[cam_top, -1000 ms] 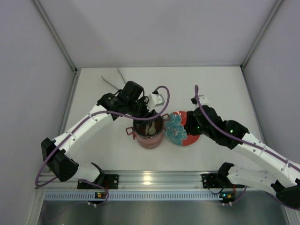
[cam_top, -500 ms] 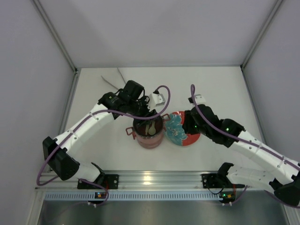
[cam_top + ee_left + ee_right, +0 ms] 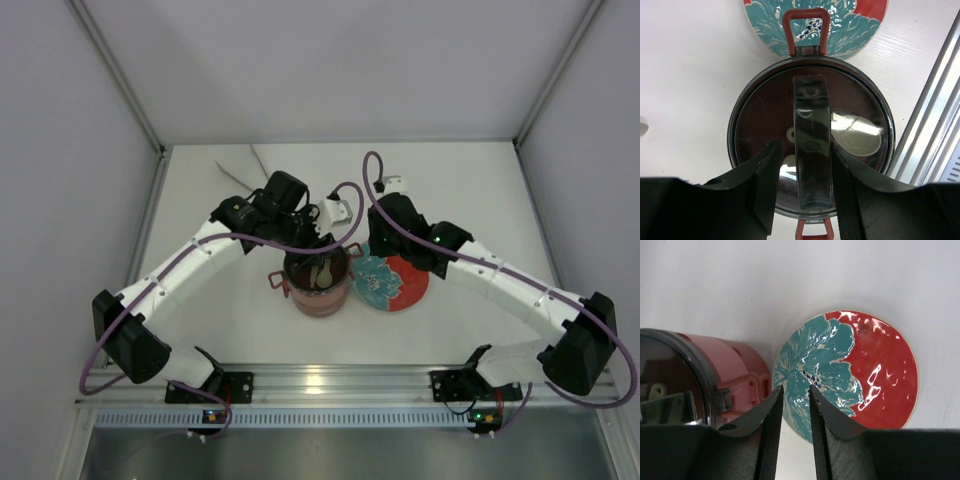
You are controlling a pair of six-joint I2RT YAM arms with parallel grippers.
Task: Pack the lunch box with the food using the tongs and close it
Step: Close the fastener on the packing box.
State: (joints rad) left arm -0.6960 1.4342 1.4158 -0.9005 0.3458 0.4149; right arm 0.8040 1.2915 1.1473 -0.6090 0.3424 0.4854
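The lunch box stands as a pink stack at mid-table with its dark lid on top. A shiny strap handle crosses the lid. My left gripper straddles that handle: the right finger touches it and a gap shows at the left finger. The same gripper hangs over the lid from behind. My right gripper is open by a narrow gap with nothing in it, high over the plate's edge beside the lunch box. The tongs lie at the back left. The food is out of view.
A red plate with a teal flower lies right of the lunch box, touching its side handle. White walls close the table at the back and sides. A metal rail runs along the near edge.
The right arm has swung left and toward the back, bringing its gripper from the plate's right side to the plate's left edge, and its jaws have narrowed a little. The left arm has stayed put.
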